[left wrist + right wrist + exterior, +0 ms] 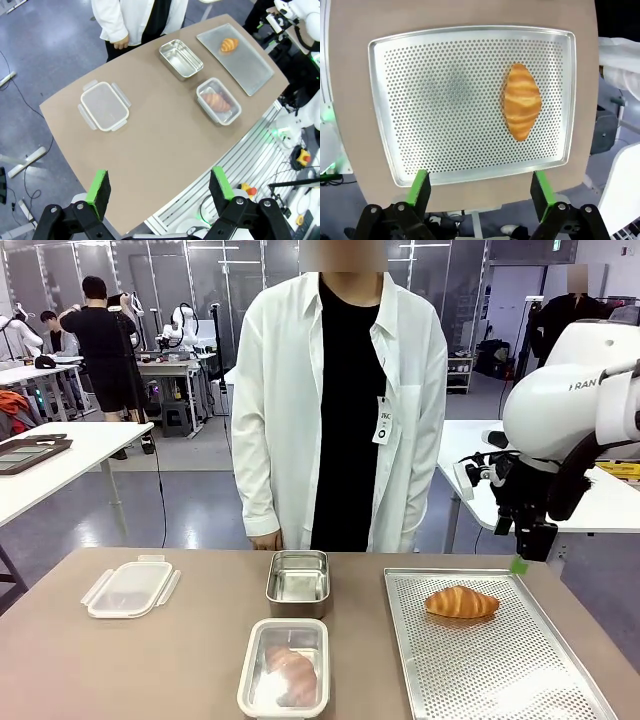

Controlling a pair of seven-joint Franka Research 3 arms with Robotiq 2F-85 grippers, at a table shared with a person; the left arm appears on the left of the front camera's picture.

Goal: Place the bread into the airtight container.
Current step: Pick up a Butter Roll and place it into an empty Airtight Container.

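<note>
The right claw [479,187] hangs over the perforated tray [480,665] with its jaws spread wide and nothing between them. It looks lined up for a drop onto the croissant [521,101], which lies at about 1 o'clock ahead of its fingers. In the front view that croissant sits in the tray's far part, toward 11 o'clock from the tray's middle, apart from the rim and so free on all sides for a grasp.

The left claw [160,187] hovers high above the table [180,660], also wide and empty, probably held back so the other arm has room.

The clear plastic box [247,680] stands closed near the robot's edge with a second croissant [292,675] already lying inside. A loose clip lid [130,588] rests at 10 o'clock from it – set aside, I judge, to keep the steel tin's mouth free for loading. That tin [297,582] stands empty at 12 o'clock, just beyond the box. The tray lies at 3 o'clock.

The person [340,410] stands at the far edge, one hand by the table, taking no part.

Count – two croissants, one box, one tin, two lids, one tray.
</note>
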